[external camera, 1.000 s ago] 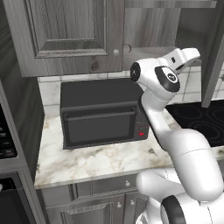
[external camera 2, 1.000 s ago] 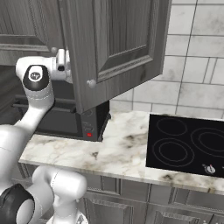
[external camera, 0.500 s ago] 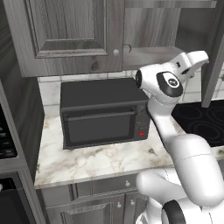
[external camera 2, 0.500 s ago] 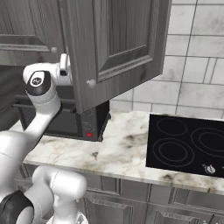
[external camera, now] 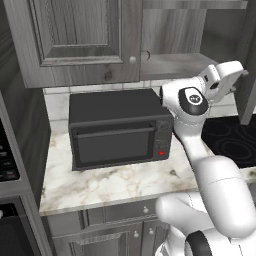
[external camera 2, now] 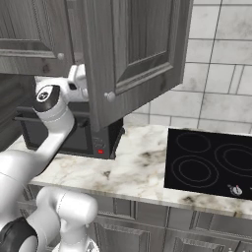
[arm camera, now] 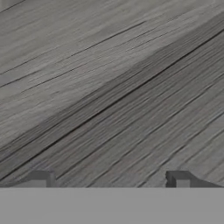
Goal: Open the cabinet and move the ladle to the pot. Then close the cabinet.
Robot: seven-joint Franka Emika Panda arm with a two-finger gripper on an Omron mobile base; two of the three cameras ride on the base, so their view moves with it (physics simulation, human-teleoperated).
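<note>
The cabinet (external camera: 80, 40) hangs above the counter with its left door shut. Its right door (external camera 2: 133, 49) stands swung out, a round silver knob (external camera 2: 110, 96) at its lower corner. In the left base view the inside shelf (external camera: 175, 65) shows, with a small dark curved thing, likely the ladle, at its left end. My gripper (arm camera: 110, 179) is open, and its two dark fingertips (arm camera: 41, 178) stand wide apart close against grey wood grain. The white hand (external camera: 225, 80) reaches toward the inner face of the open door (external camera: 246, 65) and passes behind that door in the right base view. The pot is out of view.
A black microwave (external camera: 120, 130) sits on the marble counter (external camera: 110, 182) under the cabinet, just left of my arm. A black cooktop (external camera 2: 206, 160) lies to the right, with a tiled wall behind it. Grey drawer fronts (external camera 2: 147, 216) run below the counter.
My hand has moved to the right and a little down, closer to the inner face of the open door. The door has swung further open, and the gripper's opening looks unchanged.
</note>
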